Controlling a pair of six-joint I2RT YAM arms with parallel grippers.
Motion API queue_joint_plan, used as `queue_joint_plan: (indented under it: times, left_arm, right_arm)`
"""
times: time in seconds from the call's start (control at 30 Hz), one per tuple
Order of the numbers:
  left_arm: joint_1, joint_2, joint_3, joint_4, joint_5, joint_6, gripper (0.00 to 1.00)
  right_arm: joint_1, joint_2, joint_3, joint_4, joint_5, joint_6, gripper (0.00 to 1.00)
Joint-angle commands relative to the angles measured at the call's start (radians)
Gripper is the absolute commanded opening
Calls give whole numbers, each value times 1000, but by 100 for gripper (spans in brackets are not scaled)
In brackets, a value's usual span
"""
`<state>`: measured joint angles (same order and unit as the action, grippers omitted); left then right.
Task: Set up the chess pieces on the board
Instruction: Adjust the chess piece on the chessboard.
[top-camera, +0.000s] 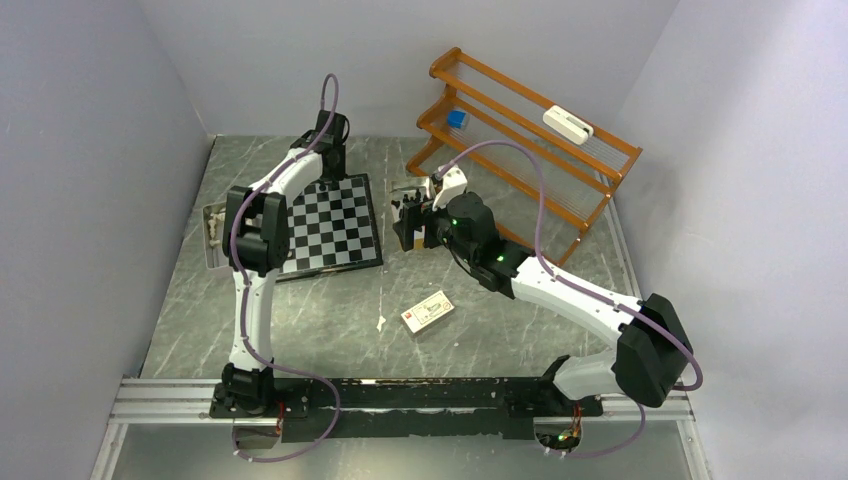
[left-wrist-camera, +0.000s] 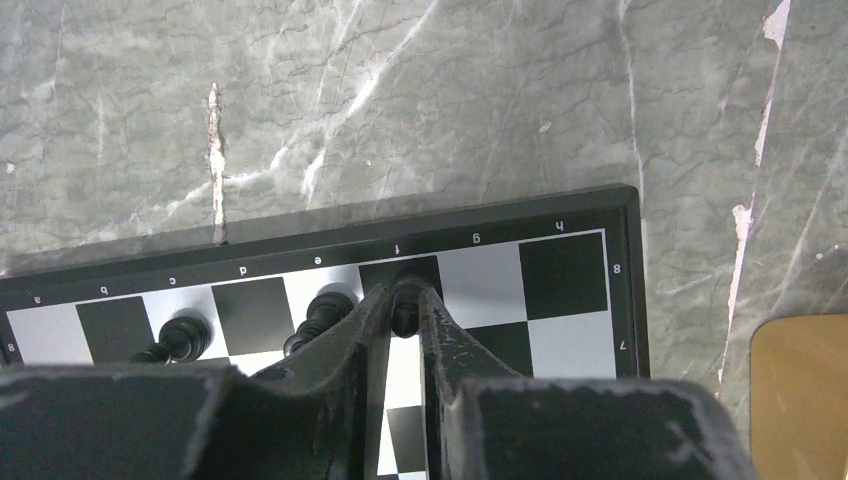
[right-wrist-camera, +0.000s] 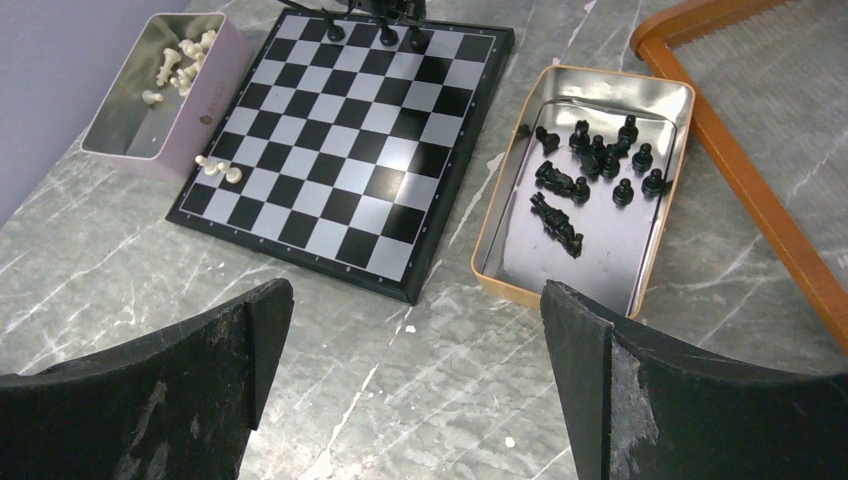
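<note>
The checkered board (right-wrist-camera: 330, 150) lies on the grey table, left of centre in the top view (top-camera: 345, 235). My left gripper (left-wrist-camera: 404, 292) is at the board's far edge, shut on a black chess piece (left-wrist-camera: 405, 312) standing on a dark back-row square. Two other black pieces (left-wrist-camera: 325, 310) (left-wrist-camera: 183, 335) stand in the same row. My right gripper (right-wrist-camera: 415, 330) hangs open and empty over the tin of black pieces, near the board's right side. Several black pieces (right-wrist-camera: 590, 165) lie in a tan tin (right-wrist-camera: 500, 260). Pale pieces (right-wrist-camera: 175, 60) sit in a lilac tin (right-wrist-camera: 195, 115); two pale ones (right-wrist-camera: 220, 168) lie on the board's left edge.
An orange wooden rack (top-camera: 530, 140) stands at the back right, holding a white object (top-camera: 567, 124) and a small blue one (top-camera: 457, 118). A small card box (top-camera: 427, 311) lies on the table nearer the arm bases. Grey walls close in left and right.
</note>
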<state>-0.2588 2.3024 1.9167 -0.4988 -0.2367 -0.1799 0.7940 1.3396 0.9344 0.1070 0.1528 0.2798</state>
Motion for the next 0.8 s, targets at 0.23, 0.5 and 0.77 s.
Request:
queue_joint_plan:
  times: [0.23, 0.5, 0.77]
  left_arm:
    - [3, -4, 6, -9, -22, 15, 28]
    - [1, -51, 30, -22, -8, 9, 39]
    - [1, -149, 76, -47, 75, -19, 50]
  right_arm:
    - [4, 13, 15, 26, 3, -8, 100]
    - [4, 35, 28, 16, -3, -3, 100]
    - [4, 37, 39, 10, 13, 42, 100]
